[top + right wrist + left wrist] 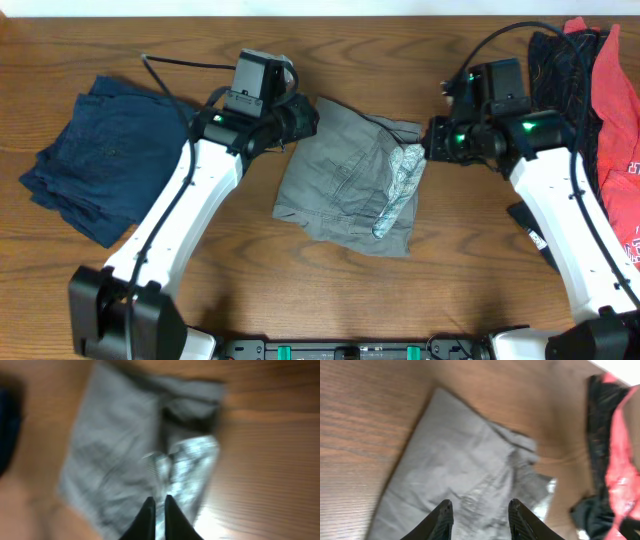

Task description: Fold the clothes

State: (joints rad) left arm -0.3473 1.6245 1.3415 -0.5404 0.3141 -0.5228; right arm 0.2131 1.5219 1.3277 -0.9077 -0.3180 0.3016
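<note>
The grey-taupe shorts lie folded in the middle of the wooden table, with a pale pocket lining turned out along their right side. My left gripper hovers over the shorts' upper left corner. In the left wrist view the left gripper is open above the grey cloth, with nothing between its fingers. My right gripper sits at the shorts' upper right edge. In the blurred right wrist view the right gripper is shut just above the lining, and I see no cloth caught in it.
A navy garment lies folded at the left of the table. At the far right are a black-patterned garment and a red one, which the left wrist view also catches as black cloth and red cloth.
</note>
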